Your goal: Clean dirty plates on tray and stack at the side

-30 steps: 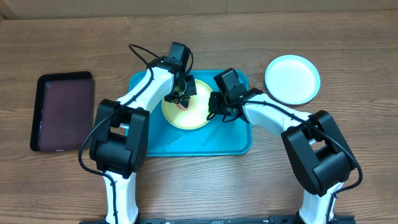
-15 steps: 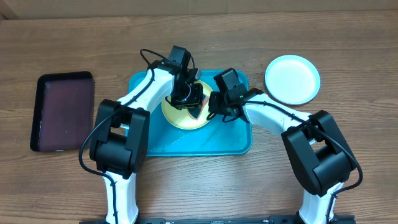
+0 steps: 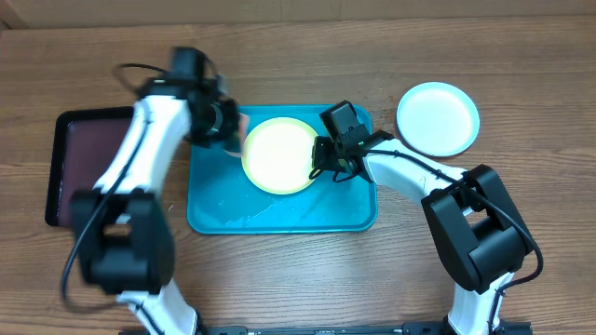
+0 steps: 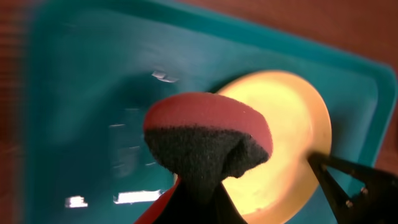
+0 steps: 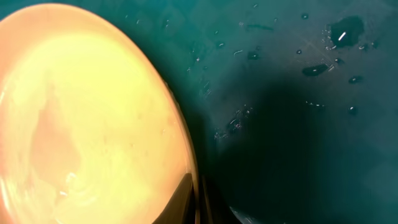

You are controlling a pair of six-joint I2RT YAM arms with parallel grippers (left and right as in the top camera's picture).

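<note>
left gripper (image 4: 199, 200) is clamping a sponge (image 4: 205, 132) over the tray (image 3: 279, 212) left edge (kinda blurry), right gripper (image 5: 198, 202) is pinching the plate (image 3: 277, 155) rim

Tray (image 3: 279, 209) front bare (wet); right end effector (image 3: 318, 163) blocks plate (image 3: 277, 154) right rim.

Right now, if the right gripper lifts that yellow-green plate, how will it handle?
Probably slippery: the yellow-green plate looks glossy-wet and droplets dot the tray. Likely light and stiff, a thin shallow dish. Pinched at one rim by the right gripper, it may tilt.
</note>
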